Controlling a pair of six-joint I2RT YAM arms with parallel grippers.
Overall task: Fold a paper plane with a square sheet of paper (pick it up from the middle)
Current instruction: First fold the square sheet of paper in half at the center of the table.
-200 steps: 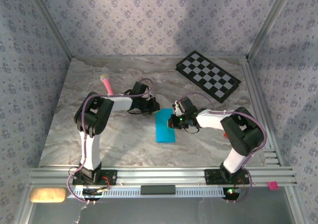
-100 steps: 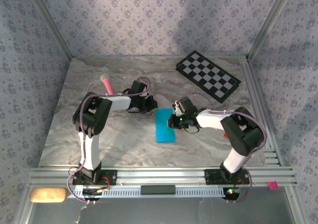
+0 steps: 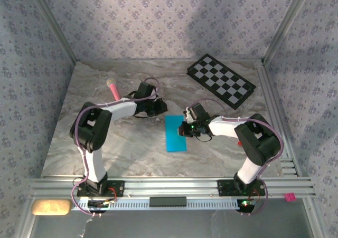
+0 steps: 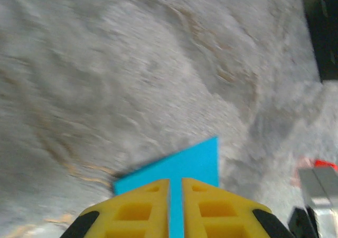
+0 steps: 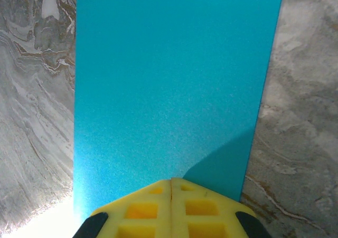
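Paper (image 3: 175, 133) lies folded to a strip mid-table. Right gripper (image 3: 184, 129), fingers pressed together, pins its 3 o'clock edge. Left gripper (image 3: 160, 109), fingers a narrow slit, hovers at 11 o'clock, holding nothing.

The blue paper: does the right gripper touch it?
Cannot tell. In the right wrist view the shut right gripper is over the blue paper, casting a shadow; no contact or gap is plain.

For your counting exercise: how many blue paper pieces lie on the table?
1: the blue paper lies mid-table, a narrow strip between the left gripper and the right gripper, which is closed at its right edge.
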